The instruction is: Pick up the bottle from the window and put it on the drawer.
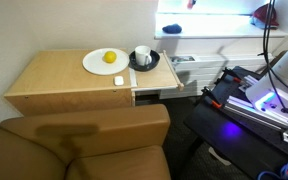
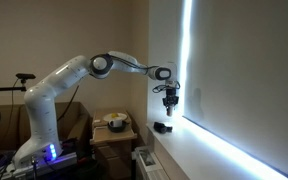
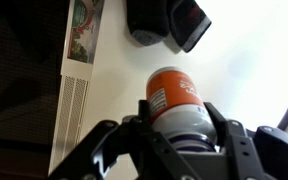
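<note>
Wrist view: gripper (image 3: 176, 122) is clamping the orange bottle (image 3: 172, 92); arm (image 2: 94, 68) is hanging outstretched beside the window (image 2: 224, 80), wrist pointing down.

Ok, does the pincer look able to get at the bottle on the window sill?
Likely yes: the wrist view shows the pincer shut around the bottle, and the dark object farther along the sill stands clear of it.
</note>
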